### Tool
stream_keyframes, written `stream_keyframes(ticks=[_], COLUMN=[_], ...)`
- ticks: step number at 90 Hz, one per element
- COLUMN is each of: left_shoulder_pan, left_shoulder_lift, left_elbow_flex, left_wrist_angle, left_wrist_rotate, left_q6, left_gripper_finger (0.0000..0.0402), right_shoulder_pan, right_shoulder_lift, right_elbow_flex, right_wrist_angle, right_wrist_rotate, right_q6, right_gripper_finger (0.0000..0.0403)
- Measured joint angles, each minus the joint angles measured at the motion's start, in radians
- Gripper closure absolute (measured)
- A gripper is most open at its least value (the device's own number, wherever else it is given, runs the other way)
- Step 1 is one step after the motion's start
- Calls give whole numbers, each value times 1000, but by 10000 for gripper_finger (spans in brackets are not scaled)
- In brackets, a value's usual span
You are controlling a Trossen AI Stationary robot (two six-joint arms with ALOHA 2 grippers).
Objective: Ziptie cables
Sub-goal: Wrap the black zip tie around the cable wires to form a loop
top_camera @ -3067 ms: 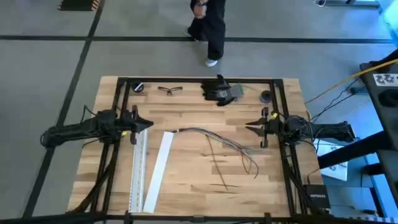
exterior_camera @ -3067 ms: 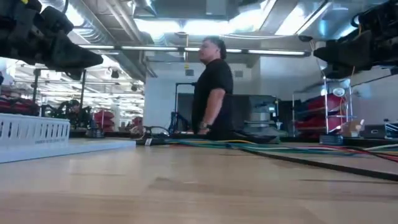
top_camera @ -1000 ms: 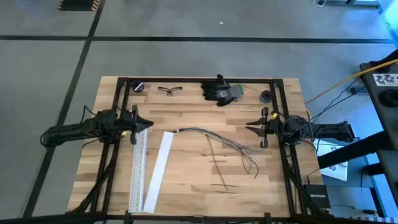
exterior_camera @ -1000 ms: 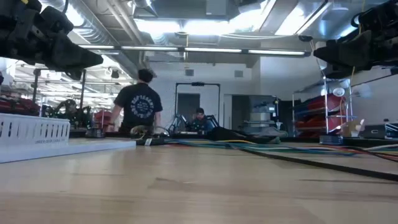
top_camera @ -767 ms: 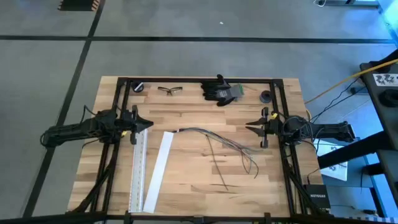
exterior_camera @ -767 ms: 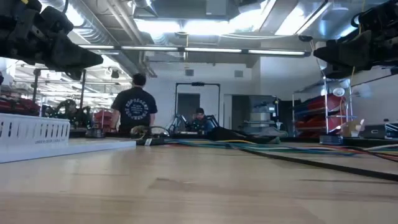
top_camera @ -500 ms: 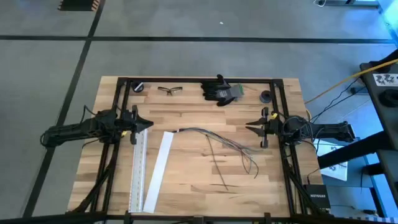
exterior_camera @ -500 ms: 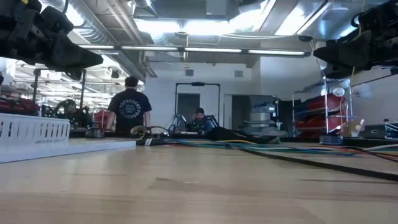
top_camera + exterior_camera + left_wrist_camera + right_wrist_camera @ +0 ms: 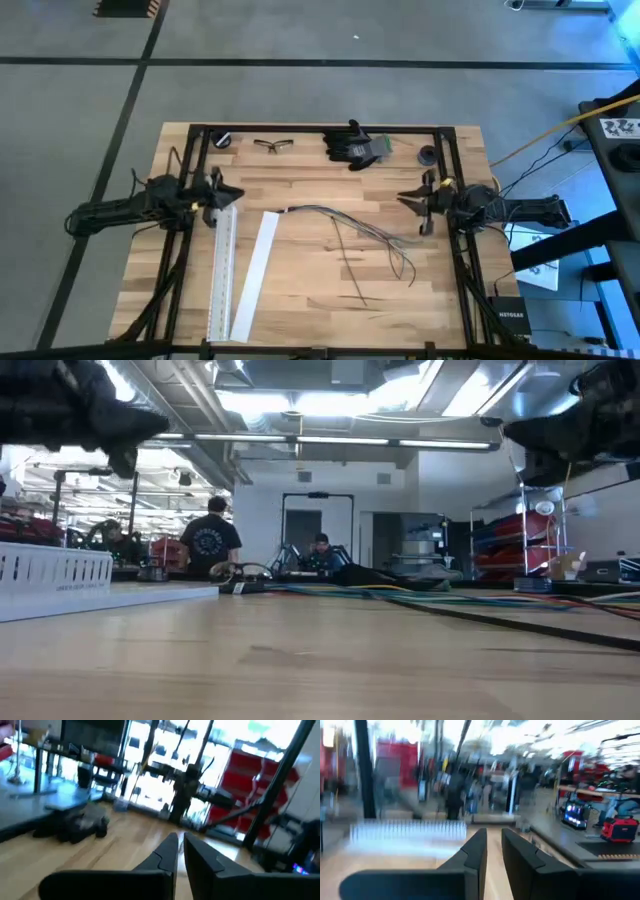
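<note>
The cables (image 9: 350, 226) lie loose on the table's middle right, a bundle of thin dark and grey wires with its ends splaying toward the near edge. In the low view the cables (image 9: 430, 600) run flat across the wood. My left gripper (image 9: 236, 193) hovers over the table's left side, shut and pointing right, above the far end of a white strip (image 9: 222, 262). My right gripper (image 9: 403, 199) hovers at the right, shut and pointing left, just beyond the bundle's right end. Both are clear of the cables; my left gripper (image 9: 180, 843) and my right gripper (image 9: 493, 840) hold nothing.
Two long white channel strips (image 9: 254, 274) lie side by side at the near left. Along the far edge lie black gloves (image 9: 354, 145), safety glasses (image 9: 272, 145) and two small black round items (image 9: 222, 140). Bare wood lies between the grippers. People stand in the room beyond.
Both grippers have started moving in the last half second: in the low view each has risen a little and shows blurred. The cables and strips have stayed put. A person in the room behind has walked off to the left.
</note>
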Motion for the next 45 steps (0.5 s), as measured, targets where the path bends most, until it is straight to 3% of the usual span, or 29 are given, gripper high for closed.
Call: stream_keyframes(ticks=[10, 16, 24, 45], left_shoulder_pan=[0, 0, 0, 0], left_shoulder_lift=[1, 5, 21, 90], left_elbow_flex=[2, 2, 3, 4], left_wrist_angle=[78, 100, 114, 123], left_wrist_rotate=[-11, -34, -57, -126], left_q6=[4, 19, 54, 138], left_gripper_finger=[386, 386, 386, 386], right_shoulder_pan=[0, 0, -2, -46], right_shoulder_lift=[0, 12, 67, 419], right_elbow_flex=[0, 1, 31, 253], right_wrist_angle=[137, 242, 258, 187], right_wrist_rotate=[30, 126, 254, 285], right_q6=[109, 91, 72, -75], right_gripper_finger=[358, 359, 358, 358])
